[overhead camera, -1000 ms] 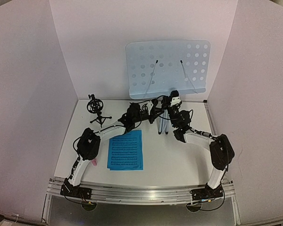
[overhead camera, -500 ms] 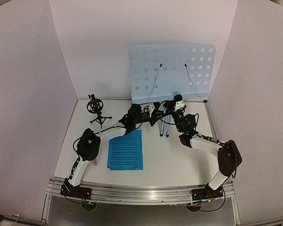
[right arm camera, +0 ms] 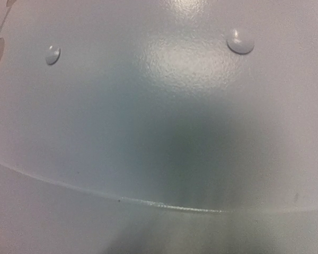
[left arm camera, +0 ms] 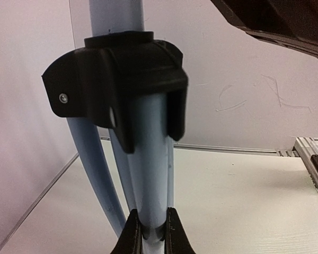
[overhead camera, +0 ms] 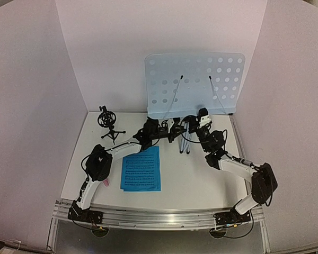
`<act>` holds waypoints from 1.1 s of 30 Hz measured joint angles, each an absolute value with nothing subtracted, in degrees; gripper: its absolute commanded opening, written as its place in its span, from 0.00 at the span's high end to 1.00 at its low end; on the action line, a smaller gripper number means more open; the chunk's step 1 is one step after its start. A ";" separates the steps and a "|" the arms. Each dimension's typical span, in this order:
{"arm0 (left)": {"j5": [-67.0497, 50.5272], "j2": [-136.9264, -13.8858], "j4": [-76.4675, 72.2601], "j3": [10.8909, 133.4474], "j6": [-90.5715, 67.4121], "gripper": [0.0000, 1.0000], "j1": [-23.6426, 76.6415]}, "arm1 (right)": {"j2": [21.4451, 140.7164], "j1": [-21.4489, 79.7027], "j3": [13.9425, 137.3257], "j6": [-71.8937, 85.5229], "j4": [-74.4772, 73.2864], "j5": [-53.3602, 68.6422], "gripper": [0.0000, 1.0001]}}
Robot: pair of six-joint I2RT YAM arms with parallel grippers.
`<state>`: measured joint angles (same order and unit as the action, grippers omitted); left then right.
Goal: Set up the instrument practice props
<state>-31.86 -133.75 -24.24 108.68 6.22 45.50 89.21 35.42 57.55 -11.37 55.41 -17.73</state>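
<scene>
Since the earlier view, the music stand (overhead camera: 195,84) has shifted right at the back of the bench (overhead camera: 201,182). Shown: one stand, two blue music sheets (overhead camera: 141,168) with print too small to read, one mic holder (overhead camera: 108,124). The left fingers (left arm camera: 139,238) pinch the stand's tube. The right fingers (overhead camera: 202,117) sit by its lower edge, spread or closed indeterminable.

Mid-table, stand tripod (overhead camera: 183,144); seemingly open tabletop (overhead camera: 193,182) right of sheets (overhead camera: 141,169).
</scene>
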 measured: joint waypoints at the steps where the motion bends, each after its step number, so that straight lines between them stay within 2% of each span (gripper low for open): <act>1: -31.86 -133.75 -24.23 108.68 6.24 1.00 45.50 | 88.73 35.42 57.39 -11.17 54.84 -17.72 0.61; 12: -31.83 -133.72 -24.11 108.68 6.22 1.00 45.50 | 82.14 35.42 53.68 -9.32 44.50 -15.44 0.41; 15: -31.83 -133.67 -23.99 108.68 6.23 1.00 45.50 | 79.54 35.42 52.46 -9.01 38.50 -13.46 0.38; 25: -31.91 -133.67 -23.85 108.73 6.24 1.00 45.50 | 72.53 34.36 48.43 -7.57 20.38 -6.51 0.37; 33: -32.00 -133.67 -23.77 108.75 6.23 1.00 45.50 | 77.70 21.85 47.43 -4.88 16.48 6.78 0.39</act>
